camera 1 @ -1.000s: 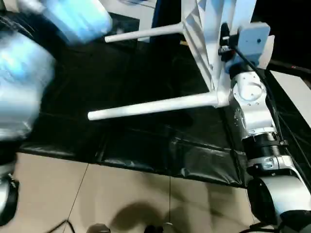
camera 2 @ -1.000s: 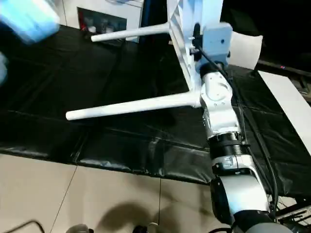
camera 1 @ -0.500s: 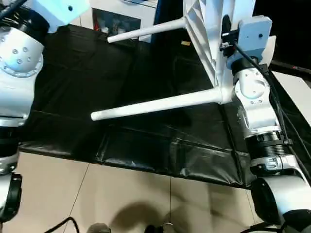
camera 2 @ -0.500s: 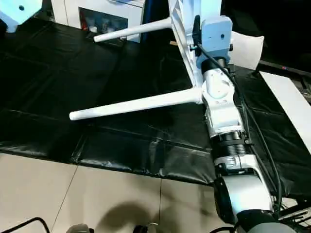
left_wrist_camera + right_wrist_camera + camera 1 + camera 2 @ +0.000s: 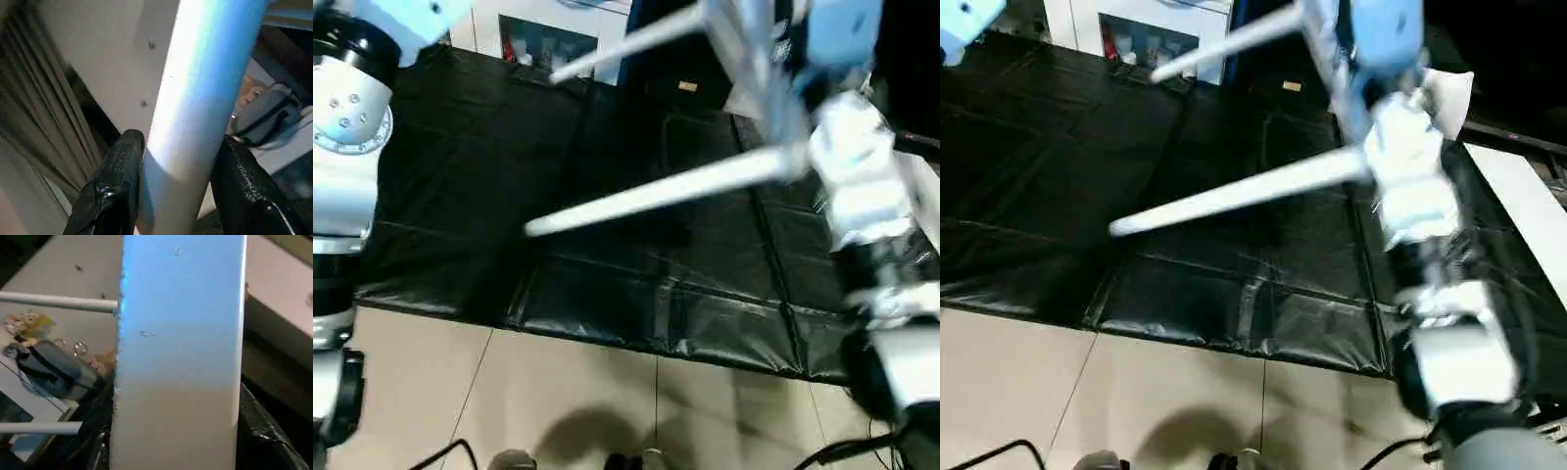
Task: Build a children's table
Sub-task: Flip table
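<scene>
The white tabletop (image 5: 741,34) stands on edge at the upper right, blurred with motion. Two white legs stick out of it to the left: the lower leg (image 5: 656,193) and the upper leg (image 5: 626,39). My right arm (image 5: 862,186) reaches up to the tabletop. In the right wrist view my right gripper (image 5: 176,435) is shut on the tabletop's edge (image 5: 181,333), with a black finger (image 5: 266,431) on each side of it. My left gripper (image 5: 178,181) is shut on another white leg (image 5: 195,112), black fingers (image 5: 115,186) on both sides. My left forearm (image 5: 342,127) rises at the far left.
A black mat (image 5: 509,166) covers the worktable under the parts, and tan tiles (image 5: 558,401) lie in front of it. A white cabinet with dark compartments (image 5: 540,44) stands at the back. A white pillow-like slab (image 5: 1449,98) lies behind my right arm.
My right arm has swung the tabletop up and to the right, so both attached legs now slant more steeply. My left arm has stayed raised at the left.
</scene>
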Available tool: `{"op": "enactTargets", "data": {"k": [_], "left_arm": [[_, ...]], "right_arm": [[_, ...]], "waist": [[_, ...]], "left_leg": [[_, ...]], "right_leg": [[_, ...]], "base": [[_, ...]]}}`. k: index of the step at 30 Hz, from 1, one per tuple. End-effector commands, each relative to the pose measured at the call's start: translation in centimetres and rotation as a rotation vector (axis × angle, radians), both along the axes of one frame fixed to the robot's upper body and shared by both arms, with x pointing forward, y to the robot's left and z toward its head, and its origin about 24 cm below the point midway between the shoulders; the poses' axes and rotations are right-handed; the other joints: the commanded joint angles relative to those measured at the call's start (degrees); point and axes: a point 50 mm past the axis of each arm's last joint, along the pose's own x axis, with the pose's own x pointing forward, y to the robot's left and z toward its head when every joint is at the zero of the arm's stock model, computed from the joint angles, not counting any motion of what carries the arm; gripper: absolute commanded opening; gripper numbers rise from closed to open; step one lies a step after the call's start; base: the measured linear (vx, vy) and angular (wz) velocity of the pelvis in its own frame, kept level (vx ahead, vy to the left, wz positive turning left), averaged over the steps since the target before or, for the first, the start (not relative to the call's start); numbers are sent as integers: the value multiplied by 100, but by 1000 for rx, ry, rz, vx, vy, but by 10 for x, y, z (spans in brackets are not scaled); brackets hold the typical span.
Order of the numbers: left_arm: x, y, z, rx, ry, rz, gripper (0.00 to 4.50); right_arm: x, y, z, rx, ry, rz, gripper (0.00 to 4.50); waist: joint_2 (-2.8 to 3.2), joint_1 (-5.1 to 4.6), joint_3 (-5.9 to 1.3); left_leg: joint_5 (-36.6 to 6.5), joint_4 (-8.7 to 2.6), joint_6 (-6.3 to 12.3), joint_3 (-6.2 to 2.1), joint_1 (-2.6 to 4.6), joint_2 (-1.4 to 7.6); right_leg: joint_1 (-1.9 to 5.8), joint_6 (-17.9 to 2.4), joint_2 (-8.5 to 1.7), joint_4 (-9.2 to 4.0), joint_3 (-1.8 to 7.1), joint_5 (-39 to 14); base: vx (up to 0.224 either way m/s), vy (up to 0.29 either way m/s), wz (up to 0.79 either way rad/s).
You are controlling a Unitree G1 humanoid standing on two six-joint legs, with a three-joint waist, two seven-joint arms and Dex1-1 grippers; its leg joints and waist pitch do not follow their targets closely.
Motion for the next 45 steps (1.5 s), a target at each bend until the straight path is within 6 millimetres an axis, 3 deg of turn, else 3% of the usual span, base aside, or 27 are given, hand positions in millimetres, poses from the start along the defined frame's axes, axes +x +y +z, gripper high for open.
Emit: {"op": "enactTargets", "data": {"k": [1, 5, 6, 12, 16, 20, 25, 29, 32, 35, 38, 43, 44, 45], "left_arm": [[-2, 0, 3, -134, -5, -57, 180], [-2, 0, 0, -139, 10, -63, 180], [-1, 1, -1, -174, 15, -70, 180], [1, 4, -8, -274, 42, -74, 179], [3, 7, -12, -329, 62, -69, 179], [7, 14, -21, -429, 96, -51, 179], [9, 23, -32, -550, 126, -10, 179], [10, 24, -36, -555, 140, -4, 179], [10, 25, -40, -565, 153, -1, 179], [11, 26, -44, -581, 169, 3, 179], [11, 27, -54, -600, 202, 12, 179], [8, 24, -64, -609, 227, -21, 177], [8, 24, -64, -609, 227, -21, 175], [6, 23, -69, -608, 240, -35, 174]], "right_arm": [[-18, 21, 31, -211, -168, 123, 165], [-16, 22, 35, -249, -104, 201, 165], [-13, 23, 34, -255, -40, 243, 221], [-12, 22, 25, -281, 73, 297, 276], [-13, 24, 23, -283, 81, 330, 312], [-17, 26, 22, -307, 72, 379, 346], [-26, 29, 25, -341, 10, 456, 370], [-36, 33, 30, -314, -52, 546, 403], [-52, 40, 39, -263, -142, 683, 429], [-62, 45, 41, -189, -125, 799, 449], [-73, 57, 18, -144, 43, 949, 450], [-74, 66, -40, -52, 374, 994, 450], [-74, 66, -40, -52, 374, 994, 450], [-74, 66, -62, 8, 475, 981, 450]], "waist": [[85, 10, -486], [87, 1, -471], [89, -1, -465], [84, 12, -474], [89, -6, -473], [117, -5, -449], [128, 32, -443], [135, 97, -459], [120, 115, -473], [153, 115, -485], [181, 130, -453], [228, 137, -437], [227, 139, -436], [224, 134, -455]], "left_leg": [[313, -323, 81, -61, -64, 235], [147, -323, 145, -67, -39, 253], [96, -326, 172, -67, -40, 260], [97, -324, 181, -87, -42, 273], [86, -324, 192, -96, -61, 268], [-123, -327, 207, -86, -21, 257], [-308, -334, 210, -95, 8, 274], [-183, -347, 265, -116, 37, 312], [-110, -347, 320, -117, 21, 310], [127, -361, 422, -146, 46, 348], [134, -393, 433, -166, 75, 381], [-284, -428, 213, -181, 94, 370], [-352, -433, 193, -186, 102, 381], [-426, -425, 135, -196, 97, 376]], "right_leg": [[573, -108, -514, -276, 484, -348], [538, -51, -505, -328, 471, -662], [536, -76, -512, -335, 473, -713], [545, -152, -527, -336, 469, -696], [559, -84, -525, -359, 458, -768], [507, -7, -511, -425, 447, -1147], [498, 98, -530, -481, 430, -1473], [488, 20, -540, -440, 436, -1202], [519, -49, -553, -417, 446, -994], [514, -227, -565, -387, 453, -624], [524, -265, -576, -412, 449, -541], [528, -95, -603, -554, 419, -1243], [526, -60, -613, -579, 411, -1352], [531, -1, -624, -601, 394, -1512]], "base": [[0, 0, 0], [0, 0, 0], [0, 0, 0], [0, 0, 0], [0, 0, 0], [0, 0, 0], [0, 0, 0], [0, 0, 0], [0, 0, 0], [0, 0, 0], [0, 0, 0], [0, 0, 0], [0, 0, 0], [0, 0, 0]]}}
